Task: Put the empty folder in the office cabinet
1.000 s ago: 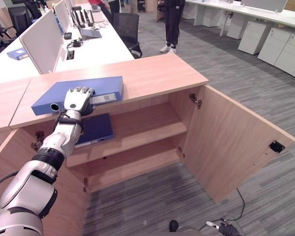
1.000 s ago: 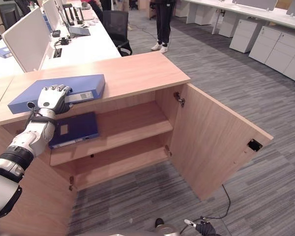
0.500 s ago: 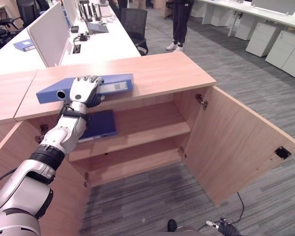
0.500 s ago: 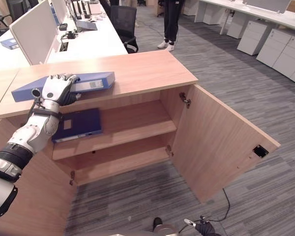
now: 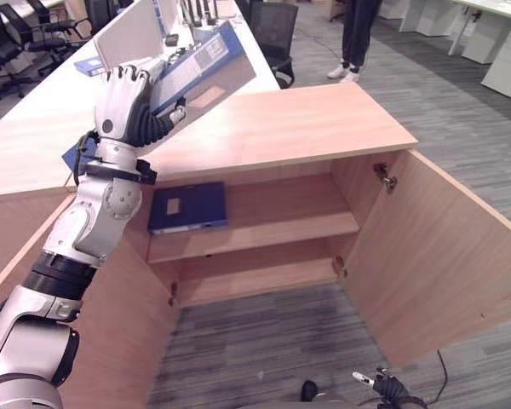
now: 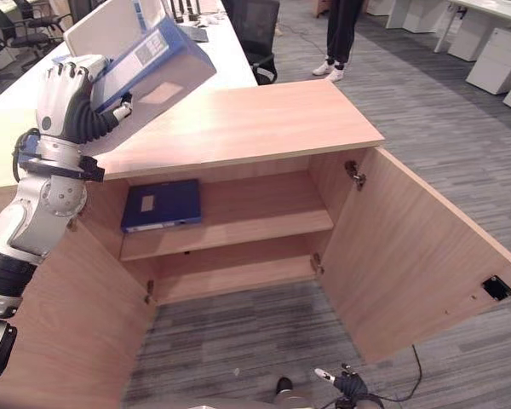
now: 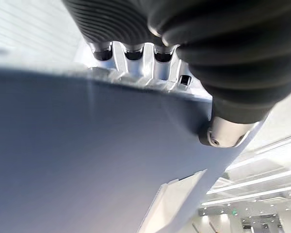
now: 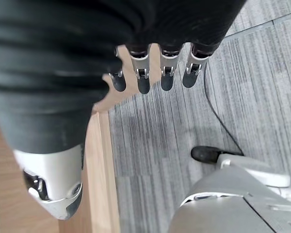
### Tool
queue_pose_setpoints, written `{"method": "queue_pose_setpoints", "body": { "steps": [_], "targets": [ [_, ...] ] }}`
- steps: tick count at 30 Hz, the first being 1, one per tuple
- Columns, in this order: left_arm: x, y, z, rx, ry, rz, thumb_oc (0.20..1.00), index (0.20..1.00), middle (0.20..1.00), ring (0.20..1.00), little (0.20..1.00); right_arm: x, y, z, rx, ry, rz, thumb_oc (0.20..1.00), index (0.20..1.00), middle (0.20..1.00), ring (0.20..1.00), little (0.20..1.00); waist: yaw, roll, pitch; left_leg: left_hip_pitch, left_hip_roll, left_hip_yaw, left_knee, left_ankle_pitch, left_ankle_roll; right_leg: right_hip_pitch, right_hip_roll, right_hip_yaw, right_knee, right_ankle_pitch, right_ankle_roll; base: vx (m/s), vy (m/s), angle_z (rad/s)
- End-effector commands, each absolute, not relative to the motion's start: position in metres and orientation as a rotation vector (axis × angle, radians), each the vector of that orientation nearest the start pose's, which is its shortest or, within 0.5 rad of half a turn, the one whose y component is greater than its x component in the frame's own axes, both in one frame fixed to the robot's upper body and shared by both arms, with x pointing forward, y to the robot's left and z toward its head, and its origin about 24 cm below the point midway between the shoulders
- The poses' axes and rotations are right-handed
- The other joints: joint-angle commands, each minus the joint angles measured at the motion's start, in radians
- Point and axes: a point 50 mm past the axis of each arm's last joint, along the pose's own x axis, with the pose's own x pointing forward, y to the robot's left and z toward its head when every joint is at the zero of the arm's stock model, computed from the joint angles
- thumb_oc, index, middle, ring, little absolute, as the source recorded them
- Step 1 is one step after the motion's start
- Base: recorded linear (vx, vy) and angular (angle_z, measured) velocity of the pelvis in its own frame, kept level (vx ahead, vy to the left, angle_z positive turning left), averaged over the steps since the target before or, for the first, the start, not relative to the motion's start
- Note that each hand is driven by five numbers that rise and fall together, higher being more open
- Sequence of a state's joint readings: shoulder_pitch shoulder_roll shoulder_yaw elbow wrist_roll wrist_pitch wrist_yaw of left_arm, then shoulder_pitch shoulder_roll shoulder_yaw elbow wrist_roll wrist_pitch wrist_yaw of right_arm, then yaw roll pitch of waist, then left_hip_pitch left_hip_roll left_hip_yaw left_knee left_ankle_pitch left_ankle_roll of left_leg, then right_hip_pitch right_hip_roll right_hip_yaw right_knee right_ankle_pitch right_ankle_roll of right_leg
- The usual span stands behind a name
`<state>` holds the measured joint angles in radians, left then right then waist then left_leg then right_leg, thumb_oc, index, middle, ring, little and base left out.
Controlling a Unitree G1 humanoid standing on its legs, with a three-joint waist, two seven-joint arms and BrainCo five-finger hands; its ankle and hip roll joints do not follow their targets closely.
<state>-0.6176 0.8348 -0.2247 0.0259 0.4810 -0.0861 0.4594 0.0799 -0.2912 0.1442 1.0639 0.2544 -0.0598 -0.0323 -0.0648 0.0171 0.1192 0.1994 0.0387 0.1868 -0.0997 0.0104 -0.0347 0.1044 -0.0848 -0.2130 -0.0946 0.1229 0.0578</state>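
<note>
above cabinet top (image 5: 272, 128), blue folder (image 5: 200, 68) tilted in left hand's (image 5: 123, 106) grasp

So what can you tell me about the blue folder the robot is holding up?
The blue folder is a thick ring binder with a stiff, smooth cover and a pale label on its spine. The left hand has its fingers curled round the spine side partway along and holds it in the air, tilted, with the far end higher. It hangs above the wooden cabinet top and does not touch it. It is closed. Nothing else touches it.
</note>
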Motion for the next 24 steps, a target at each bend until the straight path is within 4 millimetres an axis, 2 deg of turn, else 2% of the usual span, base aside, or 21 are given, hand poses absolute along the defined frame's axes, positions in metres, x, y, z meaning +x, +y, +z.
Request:
{"method": "queue_pose_setpoints", "body": {
  "steps": [1, 3, 5, 6, 8, 11, 13, 15, 19, 21, 22, 24],
  "targets": [
    [0.292, 0.214, 0.306, 1.048, -1.106, 0.427, 0.2, 0.2, 0.2, 0.2, 0.2, 0.1, -0.253, -0.149, -0.128, 1.078, -0.213, 1.0, 1.0, 1.0, 1.0, 1.0, 0.01, 0.012, -0.016, 0.005, 0.053, -0.038, 0.012, -0.058, -0.093, 0.083, -0.081, -0.006, 0.019, -0.145, 0.139, -0.03, -0.031, 0.2],
    [0.287, 0.212, 0.304, 0.978, -1.116, 0.392, 0.2, 0.2, 0.2, 0.2, 0.2, 0.102, -0.252, -0.149, -0.125, 1.076, -0.212, 1.0, 1.0, 1.0, 1.0, 1.0, 0.017, 0.014, -0.019, 0.001, 0.052, -0.047, 0.012, -0.055, -0.094, 0.085, -0.081, -0.011, 0.016, -0.146, 0.137, -0.04, -0.033, 0.17],
    [0.278, 0.212, 0.294, 0.795, -1.101, 0.323, 0.2, 0.2, 0.2, 0.2, 0.2, 0.107, -0.252, -0.148, -0.124, 1.062, -0.204, 1.0, 1.0, 1.0, 1.0, 1.0, 0.032, 0.018, -0.02, -0.007, 0.052, -0.057, 0.012, -0.049, -0.094, 0.085, -0.081, -0.021, 0.014, -0.145, 0.133, -0.05, -0.039, 0.14],
    [0.277, 0.213, 0.294, 0.792, -1.097, 0.323, 0.2, 0.2, 0.2, 0.2, 0.2, 0.107, -0.252, -0.147, -0.127, 1.063, -0.203, 1.0, 1.0, 1.0, 1.0, 1.0, 0.03, 0.021, -0.021, -0.007, 0.052, -0.056, 0.012, -0.049, -0.095, 0.085, -0.081, -0.021, 0.014, -0.145, 0.133, -0.03, -0.03, 0.05],
    [0.27, 0.213, 0.278, 0.568, -1.061, 0.254, 0.2, 0.2, 0.2, 0.2, 0.2, 0.112, -0.249, -0.147, -0.108, 1.05, -0.2, 1.0, 1.0, 1.0, 1.0, 1.0, 0.047, 0.02, -0.018, -0.011, 0.052, -0.06, 0.012, -0.045, -0.095, 0.086, -0.08, -0.027, 0.013, -0.146, 0.129, -0.03, -0.036, 0.02],
    [0.266, 0.214, 0.27, 0.476, -1.042, 0.222, 0.2, 0.2, 0.2, 0.2, 0.2, 0.115, -0.248, -0.146, -0.102, 1.04, -0.197, 1.0, 1.0, 1.0, 1.0, 1.0, 0.051, 0.023, -0.017, -0.014, 0.052, -0.064, 0.012, -0.042, -0.095, 0.088, -0.08, -0.031, 0.013, -0.146, 0.127, -0.03, -0.026, 0.02],
    [0.252, 0.215, 0.235, 0.121, -0.911, 0.068, 0.2, 0.2, 0.2, 0.2, 0.2, 0.125, -0.242, -0.144, -0.097, 1.016, -0.16, 1.0, 1.0, 1.0, 1.0, 1.0, 0.077, 0.027, -0.011, -0.028, 0.048, -0.087, 0.012, -0.035, -0.094, 0.093, -0.078, -0.049, 0.009, -0.148, 0.116, -0.06, -0.054, 0.22],
    [0.25, 0.216, 0.23, 0.088, -0.888, 0.054, 0.2, 0.2, 0.2, 0.2, 0.2, 0.126, -0.242, -0.143, -0.102, 1.017, -0.155, 1.0, 1.0, 1.0, 1.0, 1.0, 0.08, 0.028, -0.012, -0.029, 0.049, -0.09, 0.012, -0.035, -0.094, 0.094, -0.078, -0.053, 0.009, -0.148, 0.115, -0.02, -0.018, 0.25],
    [0.246, 0.214, 0.207, -0.044, -0.773, -0.025, 0.2, 0.2, 0.2, 0.2, 0.2, 0.132, -0.24, -0.142, -0.108, 1.002, -0.132, 1.0, 1.0, 1.0, 1.0, 1.0, 0.093, 0.029, -0.008, -0.033, 0.048, -0.1, 0.012, -0.033, -0.092, 0.098, -0.078, -0.061, 0.009, -0.148, 0.11, -0.01, -0.013, 0.14],
    [0.243, 0.213, 0.188, -0.105, -0.679, -0.054, 0.2, 0.2, 0.2, 0.2, 0.2, 0.14, -0.236, -0.138, -0.093, 0.97, -0.116, 1.0, 1.0, 1.0, 1.0, 1.0, 0.1, 0.03, -0.006, -0.033, 0.048, -0.103, 0.012, -0.032, -0.091, 0.1, -0.076, -0.062, 0.008, -0.149, 0.107, 0.0, 0.0, 0.0],
    [0.243, 0.213, 0.188, -0.106, -0.678, -0.054, 0.2, 0.2, 0.2, 0.2, 0.2, 0.14, -0.236, -0.139, -0.093, 0.971, -0.115, 1.0, 1.0, 1.0, 1.0, 1.0, 0.1, 0.03, -0.007, -0.033, 0.048, -0.103, 0.012, -0.032, -0.091, 0.1, -0.076, -0.062, 0.008, -0.149, 0.107, 0.0, 0.0, 0.0],
    [0.24, 0.214, 0.174, -0.083, -0.614, -0.05, 0.2, 0.2, 0.2, 0.2, 0.2, 0.161, -0.23, -0.127, -0.063, 0.872, -0.089, 1.0, 1.0, 1.0, 1.0, 1.0, 0.11, 0.027, -0.004, -0.033, 0.05, -0.108, 0.012, -0.031, -0.09, 0.101, -0.075, -0.063, 0.009, -0.15, 0.104, 0.0, 0.0, 0.0]
  ]
}}
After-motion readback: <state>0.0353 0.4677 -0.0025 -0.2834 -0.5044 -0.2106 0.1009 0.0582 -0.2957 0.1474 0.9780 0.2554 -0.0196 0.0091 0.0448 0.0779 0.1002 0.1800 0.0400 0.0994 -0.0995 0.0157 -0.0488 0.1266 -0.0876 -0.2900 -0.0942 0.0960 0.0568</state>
